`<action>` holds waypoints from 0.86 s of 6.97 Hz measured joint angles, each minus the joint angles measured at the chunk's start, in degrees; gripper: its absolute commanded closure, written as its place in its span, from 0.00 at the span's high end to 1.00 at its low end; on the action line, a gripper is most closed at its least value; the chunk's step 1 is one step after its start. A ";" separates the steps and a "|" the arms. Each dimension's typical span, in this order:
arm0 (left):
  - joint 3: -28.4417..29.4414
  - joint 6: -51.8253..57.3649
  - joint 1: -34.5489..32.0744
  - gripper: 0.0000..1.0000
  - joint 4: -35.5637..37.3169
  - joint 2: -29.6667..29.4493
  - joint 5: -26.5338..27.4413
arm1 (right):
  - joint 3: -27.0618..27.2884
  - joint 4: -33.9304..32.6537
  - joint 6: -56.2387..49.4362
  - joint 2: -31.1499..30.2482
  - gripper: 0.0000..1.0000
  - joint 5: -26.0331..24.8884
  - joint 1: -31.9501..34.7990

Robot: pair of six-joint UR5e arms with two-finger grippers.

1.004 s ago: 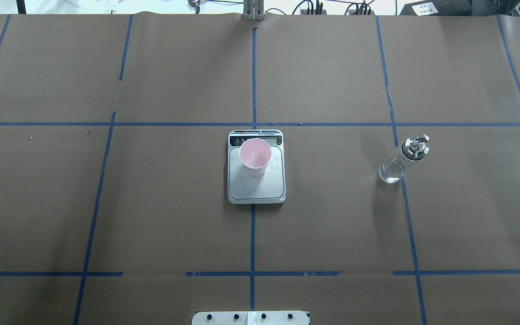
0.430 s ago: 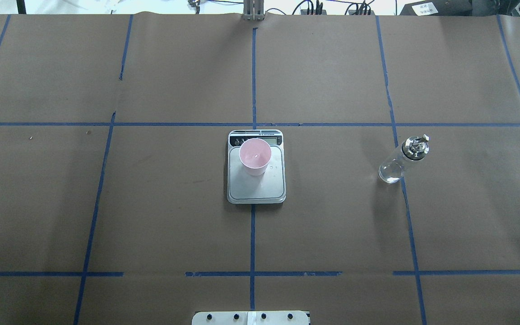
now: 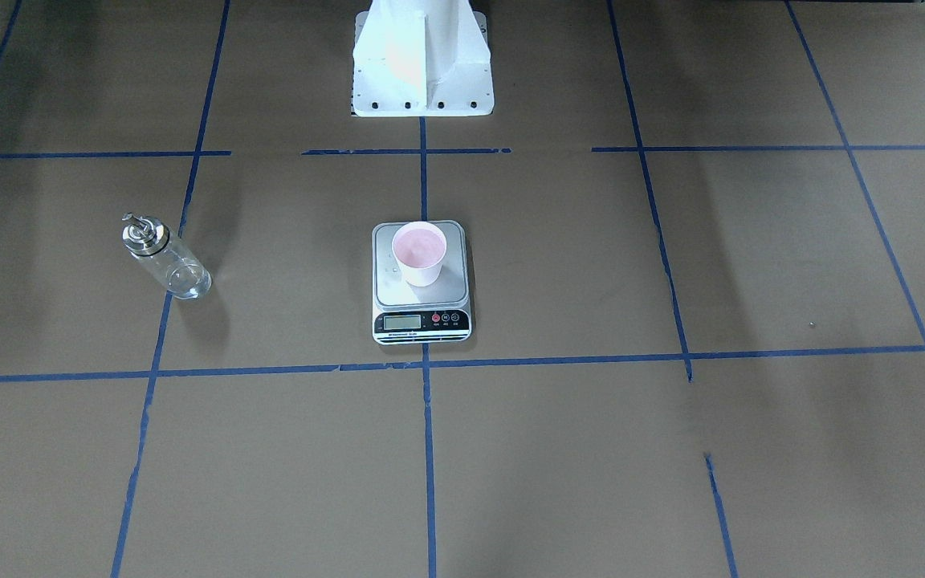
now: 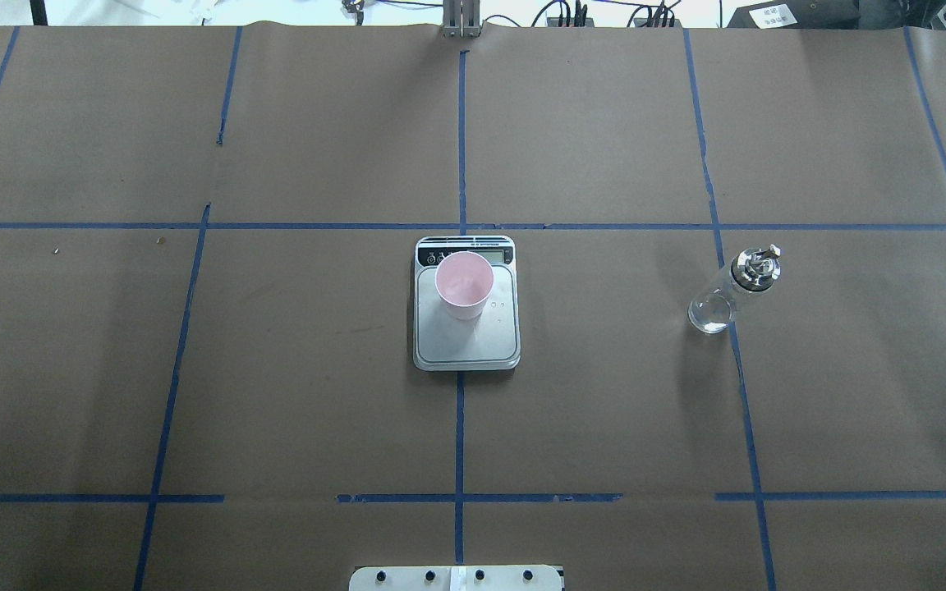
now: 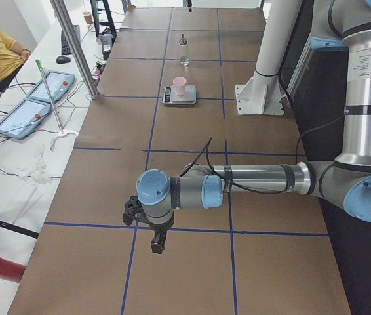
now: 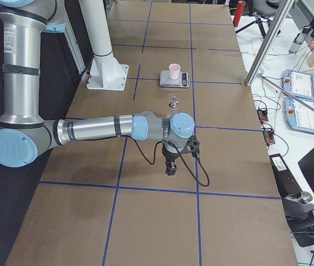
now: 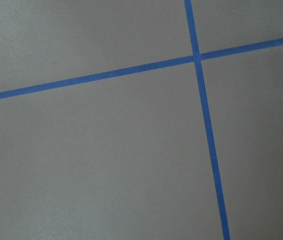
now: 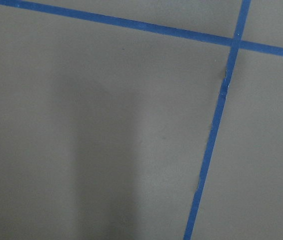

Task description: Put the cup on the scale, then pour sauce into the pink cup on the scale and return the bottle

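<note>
Pale pink tapered paper cup (image 4: 464, 285) sits upright on the flat silver kitchen scale (image 4: 466, 341), near its display end. The small clear glass bottle with a silver spout cap (image 4: 723, 295) stands well apart on the robot's right. The left gripper (image 5: 157, 246) and right gripper (image 6: 170, 168) hang over the table ends, and honestly I can't tell if either is apart or together.

L arm (image 5: 257, 178) out level, fingers (image 5: 157, 246) down | R arm (image 6: 90, 129) same

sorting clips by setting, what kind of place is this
Probably a robotics lab: a paper-covered table with a blue tape grid, the left arm and right arm, and operator tablets alongside.
</note>
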 measured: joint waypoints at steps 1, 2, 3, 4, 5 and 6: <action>-0.53 -2.51 0.03 1.00 -0.21 -0.02 0.03 | -0.02 -0.02 -0.03 0.23 1.00 0.03 0.01; -1.69 -4.71 0.04 1.00 -0.37 0.04 0.18 | -0.02 0.03 -0.04 0.19 1.00 0.11 0.01; -2.42 -6.35 0.05 1.00 -0.48 0.09 0.20 | 0.02 0.16 -0.04 0.06 1.00 0.17 0.01; -2.90 -7.91 0.17 1.00 -0.59 0.11 0.11 | 0.03 0.36 -0.04 -0.10 1.00 0.20 0.02; -3.33 -8.77 0.36 1.00 -0.65 0.09 0.08 | -0.01 0.49 -0.04 -0.17 1.00 0.21 0.01; -3.52 -8.96 0.55 1.00 -0.73 0.07 0.10 | -0.07 0.53 -0.02 -0.26 1.00 0.21 0.01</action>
